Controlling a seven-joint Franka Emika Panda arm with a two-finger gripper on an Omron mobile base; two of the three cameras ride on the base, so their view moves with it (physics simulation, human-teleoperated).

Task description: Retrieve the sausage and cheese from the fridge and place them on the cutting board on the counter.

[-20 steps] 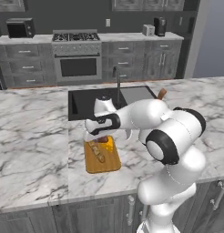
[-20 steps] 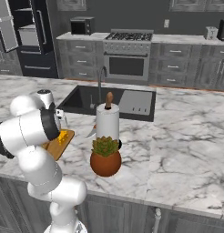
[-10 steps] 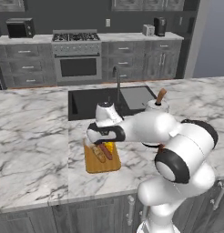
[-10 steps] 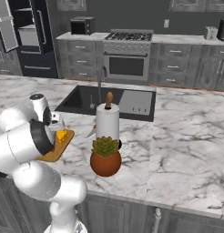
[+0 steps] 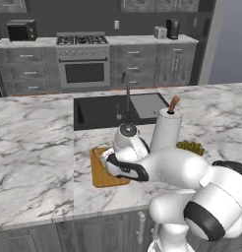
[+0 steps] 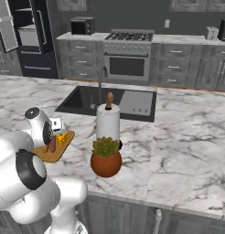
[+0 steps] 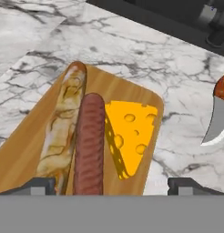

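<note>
The tan cutting board [image 7: 22, 154] lies on the marble counter [image 5: 34, 147] in front of the sink. On it the reddish-brown sausage [image 7: 89, 141] rests between a pale bread stick [image 7: 63, 123] and the yellow cheese [image 7: 129, 136] wedge with holes. The cheese touches the sausage's side. My gripper [image 7: 113, 184] hovers just above the board's near end, open, with nothing between its fingertips [image 7: 38, 184]. From the right base view the board [image 6: 55, 156], sausage [image 6: 52, 145] and cheese [image 6: 63, 137] show beside my hand. The black fridge [image 6: 34, 36] stands far left with a door open.
A knife [image 7: 217, 113] with a red handle lies on the counter right of the board. A paper towel roll [image 6: 108, 125] and a potted plant [image 6: 105, 157] stand close to the board's right. The black sink [image 6: 107, 101] with its faucet [image 5: 126, 93] is just behind.
My jaws are open. The cheese still lies on the board beside the sausage. The arm has folded lower over the board.
</note>
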